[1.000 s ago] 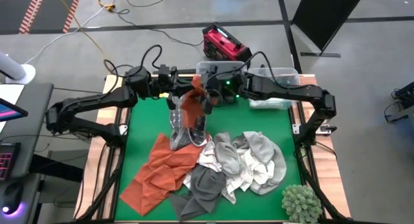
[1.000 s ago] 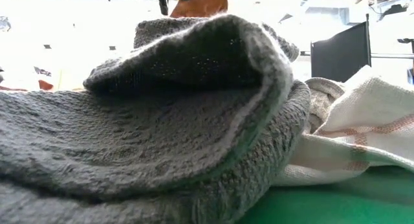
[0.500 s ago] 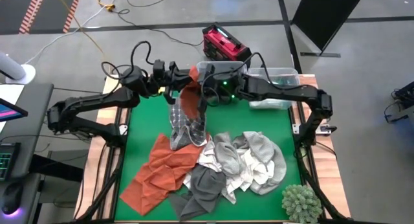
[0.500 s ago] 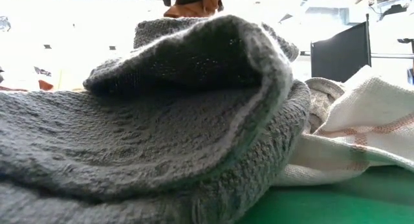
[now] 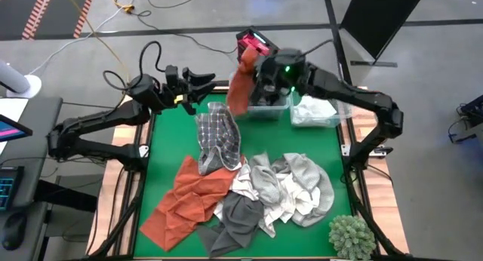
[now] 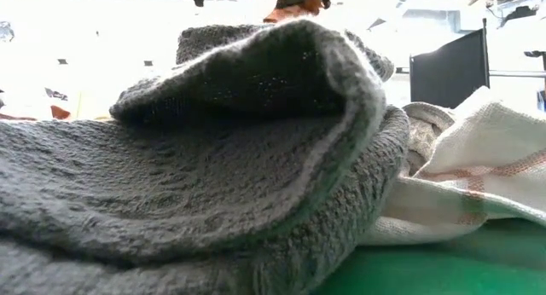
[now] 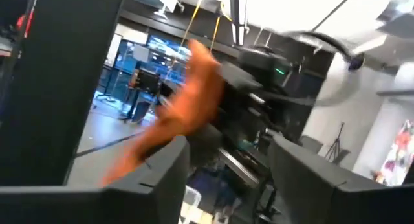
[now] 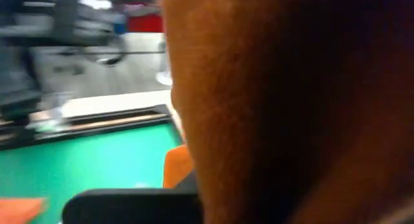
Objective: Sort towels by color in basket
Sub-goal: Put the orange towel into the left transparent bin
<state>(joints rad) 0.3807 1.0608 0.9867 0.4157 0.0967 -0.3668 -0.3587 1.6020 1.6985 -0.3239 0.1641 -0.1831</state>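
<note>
Rust-orange towel lifted over the basket

Our right hand (image 5: 256, 65) pinches the rust-orange towel (image 5: 240, 84) above the clear basket (image 5: 268, 110); our left hand (image 5: 202, 80), fingers spread and empty, hovers just beside it.

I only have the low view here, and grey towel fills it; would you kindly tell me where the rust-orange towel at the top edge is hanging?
Observer: The rust-orange towel hangs from the right tool, above the clear bins at the table's far edge.
Operator: Thank you. Is the left tool involved?
Observer: No, the left tool is open and empty, beside the far-left edge of the mat.
Operator: What lies below the hanging towel?
Observer: The grey-and-white checked towel lies on the green mat, apart from it.
</note>
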